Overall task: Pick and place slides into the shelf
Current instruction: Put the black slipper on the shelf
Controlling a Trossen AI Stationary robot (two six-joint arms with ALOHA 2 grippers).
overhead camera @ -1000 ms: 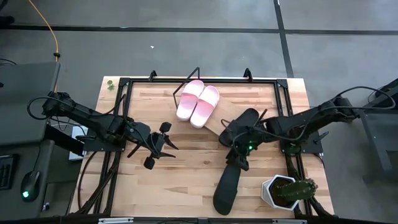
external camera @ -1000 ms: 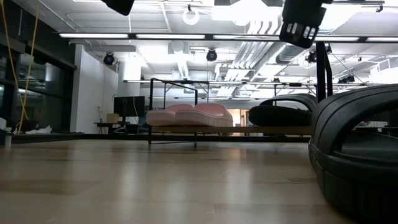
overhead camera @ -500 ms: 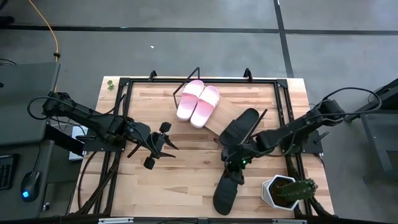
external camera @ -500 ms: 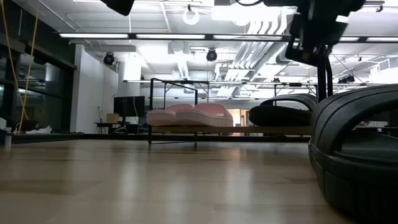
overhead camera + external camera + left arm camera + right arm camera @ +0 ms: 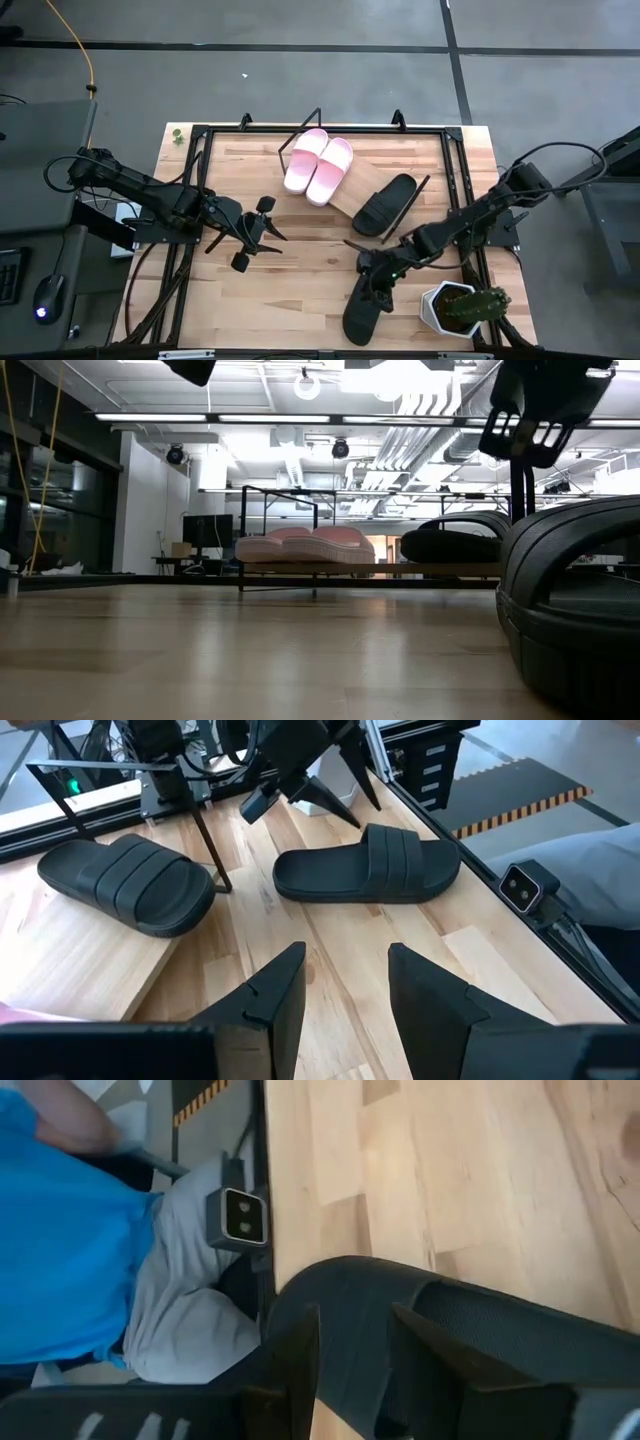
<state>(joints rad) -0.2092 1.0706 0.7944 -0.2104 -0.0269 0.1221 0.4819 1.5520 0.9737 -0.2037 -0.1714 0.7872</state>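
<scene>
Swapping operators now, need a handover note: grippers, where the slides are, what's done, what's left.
Left gripper: open, empty, waiting over the table's left-middle.
Right gripper: open, above the loose black slide at the table's front edge, not gripping yet.
Shelf: both pink slides and one black slide are on it.
Done: three of four.
Left: grasp the last black slide, set it on the shelf. A potted cactus stands right beside it.

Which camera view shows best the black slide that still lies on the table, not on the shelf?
The left wrist view: the black slide appears whole, strap included. The high view shows it partly under the right claw. The low and right wrist views show only a near part.
</scene>
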